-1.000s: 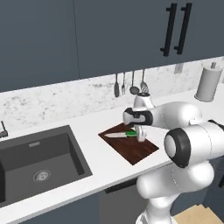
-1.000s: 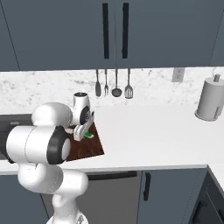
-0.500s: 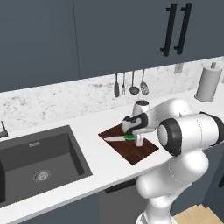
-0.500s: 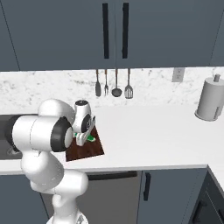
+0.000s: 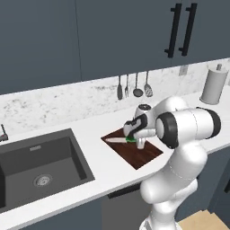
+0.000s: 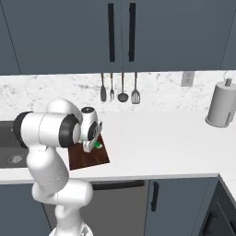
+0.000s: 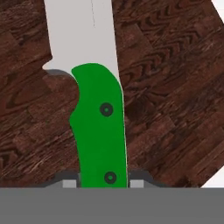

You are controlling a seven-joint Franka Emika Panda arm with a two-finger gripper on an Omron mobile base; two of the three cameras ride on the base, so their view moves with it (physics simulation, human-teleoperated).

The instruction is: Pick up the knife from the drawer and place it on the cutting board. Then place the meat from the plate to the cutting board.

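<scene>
Hand view looked straight down on the knife [image 7: 98, 127]: green handle with 2 rivets, pale blade running toward the top, reddish-brown grain of the cutting board [image 7: 175, 109] under and around it. Showed the gripper [image 7: 103, 183] clamped on the butt of the handle, 1 finger tip [image 7: 69, 183] pressed to each side, jaws drawn in as far as the handle allowed.

Left base view put the gripper [image 5: 134, 138] low over the middle of the cutting board [image 5: 143, 155], on the white counter [image 5: 103, 164] right of the dark sink [image 5: 40, 166]. Knife [image 5: 119, 140] carried level there, blade pointing toward the sink. Could not tell whether the blade touched the wood or hung just above it.

Right base view gave the same reading from the other side: gripper [image 6: 90, 146] down at the cutting board [image 6: 87, 159], a spot of green from the knife [image 6: 97, 145] beside it.

Judged as the close of step 1 of 2, knife at the board and not yet released. Next move judged to call for settling the knife flat, parting the fingers and lifting straight clear without dragging the handle. Then to seek the plate and the meat for step 2.
</scene>
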